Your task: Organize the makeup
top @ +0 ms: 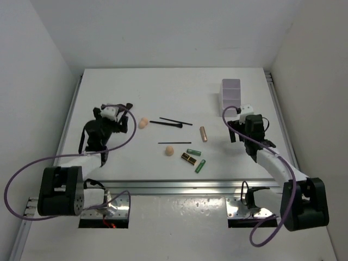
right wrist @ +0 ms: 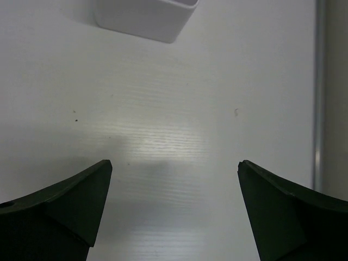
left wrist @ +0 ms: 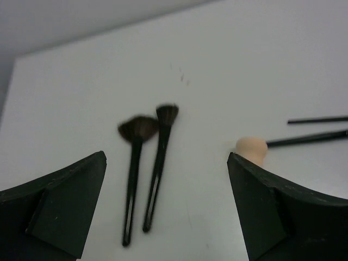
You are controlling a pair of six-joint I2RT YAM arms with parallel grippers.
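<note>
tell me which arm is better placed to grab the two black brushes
Left, most likely. The left gripper, open, hangs over the black brushes, both framed in its wrist view. The right gripper, also open, faces bare table by the white box, away from them.

I can read no words, labels, brands, numbers or signs anywhere, not on the green tubes (top: 200, 166), the box (top: 230, 93) or the surface (top: 136, 92).

Box (top: 230, 92) stands at the desk's (top: 163, 87) far right. Mid-desk, one sponge (top: 143, 123) lies left of two pencils (top: 175, 121), lone tube (top: 204, 134) to their right. Second sponge (top: 169, 150) lies nearer, left of lipstick (top: 188, 158). Two brushes (left wrist: 134, 163) lie side by side at left.
</note>
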